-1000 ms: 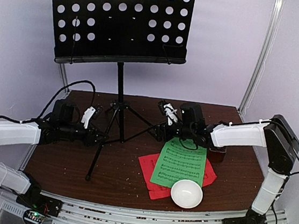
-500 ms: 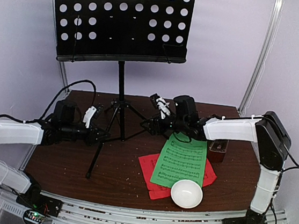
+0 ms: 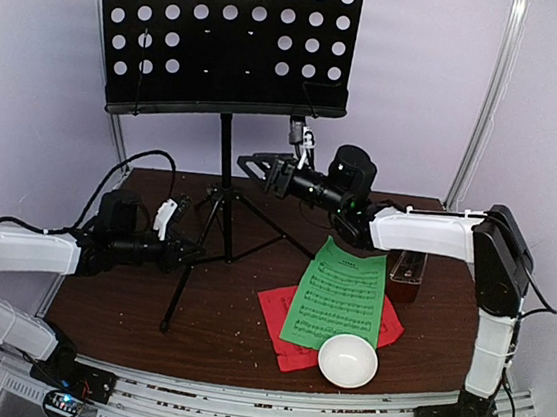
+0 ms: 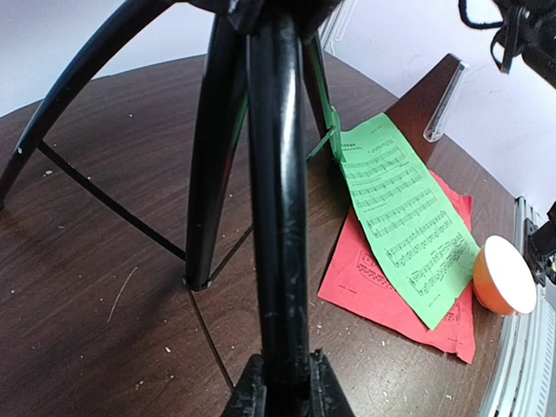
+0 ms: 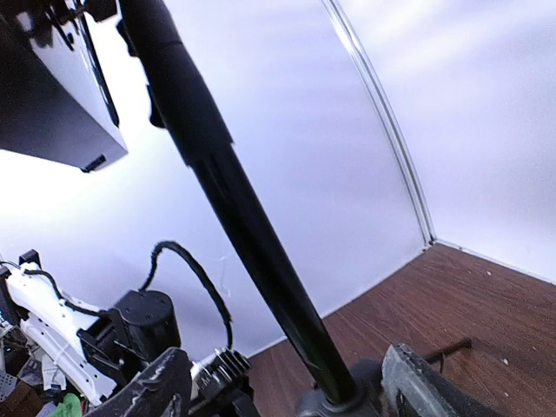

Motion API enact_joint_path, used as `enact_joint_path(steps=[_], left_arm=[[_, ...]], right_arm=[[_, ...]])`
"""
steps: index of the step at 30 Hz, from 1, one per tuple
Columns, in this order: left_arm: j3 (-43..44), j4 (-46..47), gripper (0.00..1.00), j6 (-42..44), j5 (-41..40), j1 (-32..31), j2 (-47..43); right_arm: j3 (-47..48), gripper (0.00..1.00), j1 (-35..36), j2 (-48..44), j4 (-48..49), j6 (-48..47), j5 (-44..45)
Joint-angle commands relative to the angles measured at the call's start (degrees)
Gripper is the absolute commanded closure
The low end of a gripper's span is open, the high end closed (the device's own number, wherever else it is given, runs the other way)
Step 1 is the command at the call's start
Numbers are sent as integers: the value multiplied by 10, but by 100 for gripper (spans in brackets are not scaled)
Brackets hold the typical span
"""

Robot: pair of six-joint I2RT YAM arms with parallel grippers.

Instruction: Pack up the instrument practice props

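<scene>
The left gripper (image 4: 282, 391) was clamped on a leg of the black tripod music stand (image 3: 228, 37), which stood upright on the table (image 3: 147, 304). The right gripper (image 5: 291, 387) was just short of the stand's pole with its fingers spread. The green music sheet (image 3: 339, 296) showed printed staves, with lettering too small to read.

Your music stand (image 3: 227, 42) is black metal: matt on the perforated desk, glossy and faintly scuffed on the tube up close. The green sheet (image 3: 337, 296) and red sheet (image 3: 272, 308) are matt paper. The table (image 3: 226, 313) shows smooth dark wood grain, speckled with crumbs. At the green sheet's 3 o'clock, the metronome (image 3: 406, 278) looks like polished wood, perhaps with a clear plastic cover. The bowl (image 3: 348, 361), at its 6 o'clock, is smooth and glossy.
</scene>
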Motion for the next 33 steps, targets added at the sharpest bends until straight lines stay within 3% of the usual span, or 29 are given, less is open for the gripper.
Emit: enact_joint_path(steps=[1, 10, 23, 29, 33], left_arm=[[-15, 17, 100, 15, -30, 3, -7], [-19, 14, 100, 13, -29, 3, -19], [-24, 10, 100, 12, -27, 3, -22], [-26, 16, 100, 11, -28, 3, -24], [-26, 28, 100, 6, -28, 2, -27]], right_arm=[[68, 23, 23, 36, 37, 34, -16], [188, 33, 28, 111, 16, 37, 3], [286, 43, 27, 156, 5, 42, 8], [312, 53, 27, 168, 0, 44, -6], [312, 66, 28, 167, 13, 48, -36]])
